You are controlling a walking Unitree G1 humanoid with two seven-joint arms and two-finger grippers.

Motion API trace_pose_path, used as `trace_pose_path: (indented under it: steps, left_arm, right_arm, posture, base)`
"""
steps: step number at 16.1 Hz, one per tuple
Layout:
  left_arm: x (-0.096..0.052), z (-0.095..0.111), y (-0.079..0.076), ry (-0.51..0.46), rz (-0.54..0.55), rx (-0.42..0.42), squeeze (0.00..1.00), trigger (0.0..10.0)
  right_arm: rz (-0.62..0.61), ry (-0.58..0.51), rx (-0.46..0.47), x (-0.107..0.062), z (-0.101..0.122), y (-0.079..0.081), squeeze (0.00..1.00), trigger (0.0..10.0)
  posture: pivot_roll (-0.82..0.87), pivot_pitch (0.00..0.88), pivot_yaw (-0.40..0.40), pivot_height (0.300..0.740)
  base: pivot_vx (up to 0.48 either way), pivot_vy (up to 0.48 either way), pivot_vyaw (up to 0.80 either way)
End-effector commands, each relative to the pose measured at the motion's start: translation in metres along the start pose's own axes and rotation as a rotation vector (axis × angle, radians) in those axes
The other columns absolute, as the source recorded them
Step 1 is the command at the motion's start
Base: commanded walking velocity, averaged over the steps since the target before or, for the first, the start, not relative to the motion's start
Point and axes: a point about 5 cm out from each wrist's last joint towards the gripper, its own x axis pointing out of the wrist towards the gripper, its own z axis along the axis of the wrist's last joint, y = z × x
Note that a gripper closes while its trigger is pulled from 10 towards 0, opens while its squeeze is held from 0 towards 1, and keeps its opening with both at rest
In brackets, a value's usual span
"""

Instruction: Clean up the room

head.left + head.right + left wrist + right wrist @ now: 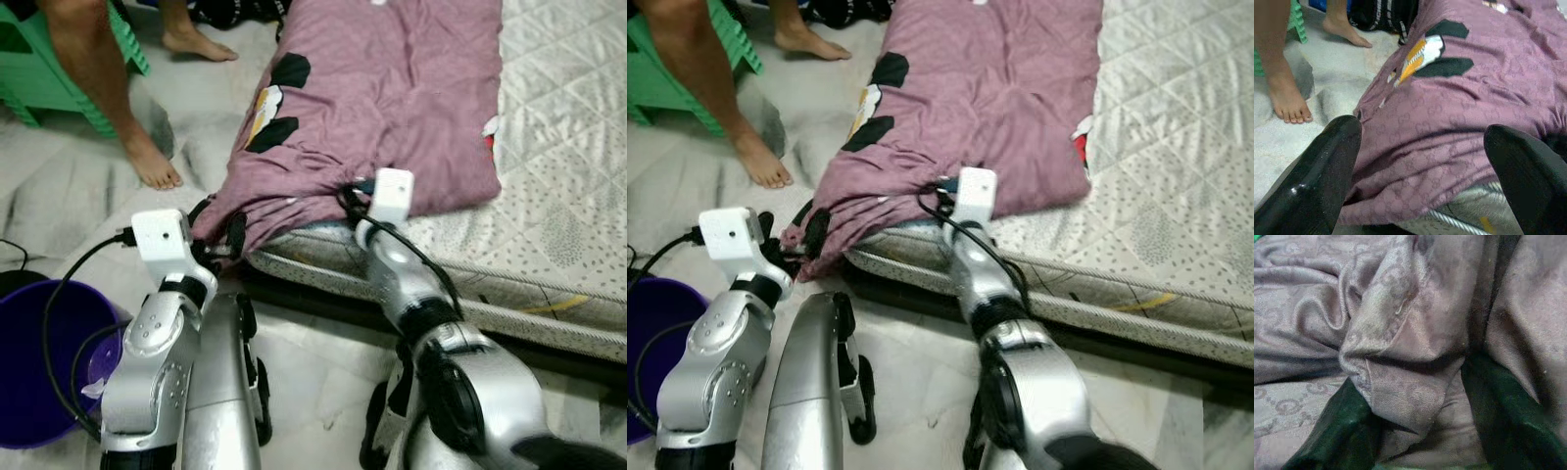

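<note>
Pinching the mauve blanket [392, 98] at your right gripper [1415, 431], left gripper [1420, 161] fingers spread at nine o'clock.

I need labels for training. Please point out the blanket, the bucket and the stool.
blanket [392, 88], left eye view, middle of the purple cloth.
bucket [44, 294], left eye view, purple rim.
stool [29, 83], left eye view, green seat edge.

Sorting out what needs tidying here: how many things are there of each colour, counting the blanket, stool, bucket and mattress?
Mauve: 1, the blanket
Green: 1, the stool
Purple: 1, the bucket
White: 1, the mattress
Total: 4
</note>
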Motion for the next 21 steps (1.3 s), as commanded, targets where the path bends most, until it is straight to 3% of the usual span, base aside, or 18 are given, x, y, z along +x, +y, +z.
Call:
trace_pose_path:
  steps: [1,3,5,7,8,9,11,13,14,15,16,17,19,21]
  left_arm:
    - [-0.001,-0.007,0.005,0.03,0.025,-0.001,0.0,10.0]
    - [0.002,-0.009,0.004,0.032,0.018,-0.005,0.0,10.0]
    - [0.006,-0.011,0.004,0.034,0.007,-0.01,0.0,10.0]
    - [0.01,-0.012,0.003,0.037,-0.012,-0.007,0.0,10.0]
    - [0.01,-0.012,0.003,0.038,-0.016,-0.006,0.0,10.0]
    - [0.013,-0.013,0.002,0.039,-0.029,-0.004,0.0,10.0]
    - [0.017,-0.015,0.002,0.04,-0.043,-0.004,0.0,10.0]
    - [0.02,-0.016,0.001,0.036,-0.051,-0.002,0.0,10.0]
    - [0.021,-0.015,0.001,0.034,-0.052,-0.003,0.0,10.0]
    - [0.024,-0.015,0.001,0.029,-0.054,-0.004,0.0,10.0]
    - [0.025,-0.014,0.001,0.024,-0.055,-0.005,0.0,10.0]
    - [0.027,-0.013,0.001,0.012,-0.055,-0.007,0.0,10.0]
    - [0.029,-0.01,0.002,-0.006,-0.047,-0.015,0.0,10.0]
    - [0.031,-0.008,0.002,-0.019,-0.043,-0.019,0.0,10.0]
  right_arm:
    - [-0.115,0.12,0.022,-0.014,-0.028,-0.047,0.0,0.0]
    - [-0.15,0.15,0.015,-0.034,-0.036,-0.072,0.0,0.0]
    - [-0.173,0.189,-0.009,-0.067,-0.041,-0.096,0.0,0.0]
    - [-0.152,0.218,-0.034,-0.1,-0.043,-0.105,0.0,0.0]
    - [-0.143,0.228,-0.041,-0.108,-0.042,-0.106,0.0,0.0]
    - [-0.123,0.281,-0.069,-0.136,-0.046,-0.113,0.0,0.0]
    - [-0.115,0.39,-0.131,-0.166,-0.056,-0.123,0.0,0.0]
    - [-0.153,0.45,-0.212,-0.176,-0.057,-0.133,0.0,0.0]
    - [-0.191,0.446,-0.266,-0.175,-0.054,-0.14,0.0,1.7]
    - [-0.267,0.401,-0.308,-0.169,-0.042,-0.15,0.0,9.5]
    - [-0.308,0.331,-0.316,-0.16,-0.029,-0.155,0.7,10.0]
    - [-0.325,0.213,-0.315,-0.145,-0.007,-0.155,1.0,10.0]
    - [-0.319,-0.003,-0.285,-0.112,0.035,-0.145,1.0,10.0]
    - [-0.281,-0.151,-0.264,-0.083,0.067,-0.13,1.0,10.0]
  posture:
    - [0.14,0.264,0.005,0.526]
    - [0.12,0.251,0.007,0.526]
    - [0.08,0.227,0.016,0.526]
    - [0.05,0.21,0.02,0.526]
    - [0.05,0.207,0.021,0.526]
    - [0.02,0.19,0.023,0.526]
    - [0.01,0.171,0.024,0.526]
    - [-0.01,0.156,0.023,0.526]
    - [-0.01,0.15,0.024,0.526]
    - [-0.01,0.142,0.024,0.526]
    - [-0.01,0.136,0.024,0.526]
    - [-0.02,0.127,0.024,0.526]
    - [-0.01,0.118,0.025,0.526]
    - [0.0,0.109,0.025,0.526]
  base:
    - [0.0,0.0,0.0]
    - [0.0,0.0,0.0]
    - [0.0,0.0,0.0]
    - [0.0,0.0,0.0]
    - [0.0,0.0,0.0]
    - [0.0,0.0,0.0]
    - [0.0,0.0,0.0]
    - [0.0,0.0,0.0]
    - [0.0,0.0,0.0]
    - [0.0,0.0,0.0]
    - [0.0,0.0,0.0]
    - [0.0,0.0,0.0]
    - [0.0,0.0,0.0]
    - [0.0,0.0,0.0]
